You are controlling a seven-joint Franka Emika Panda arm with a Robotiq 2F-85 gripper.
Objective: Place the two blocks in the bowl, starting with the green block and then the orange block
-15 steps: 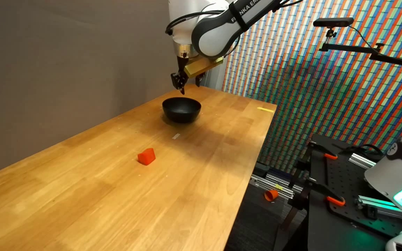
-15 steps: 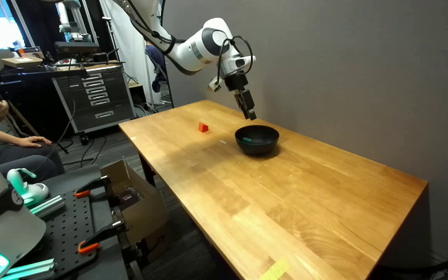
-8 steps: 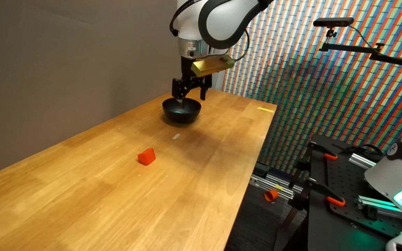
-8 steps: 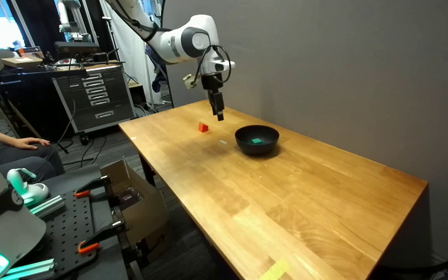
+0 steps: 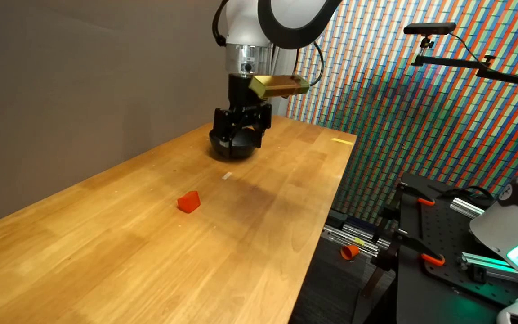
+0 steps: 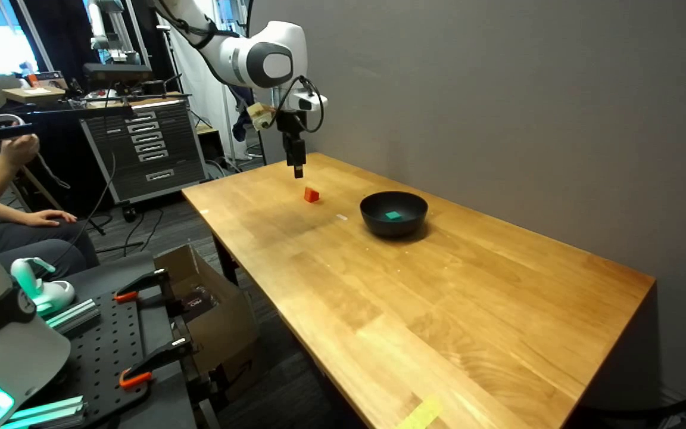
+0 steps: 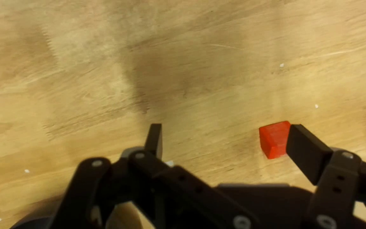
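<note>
The orange block (image 5: 189,202) lies on the wooden table in both exterior views (image 6: 311,195). In the wrist view the block (image 7: 273,140) sits below and beside one fingertip, which hides part of it. The green block (image 6: 393,215) lies inside the black bowl (image 6: 393,230). In an exterior view my gripper partly covers the bowl (image 5: 243,152), and the green block is hidden there. The bowl's edge (image 7: 32,223) shows at the bottom left of the wrist view. My gripper (image 7: 225,128) is open and empty, pointing down above the table (image 6: 468,333), near the orange block (image 6: 299,173).
A grey wall (image 6: 498,119) runs along the table's far long side. Yellow tape (image 6: 421,414) and a small white label (image 5: 227,176) are stuck on the tabletop. A person's hand (image 6: 20,148) holds a controller at the left of one exterior view.
My gripper has moved from above the bowl toward the orange block and turned from tilted to upright. The green block has shifted slightly inside the bowl. The orange block has not moved.
</note>
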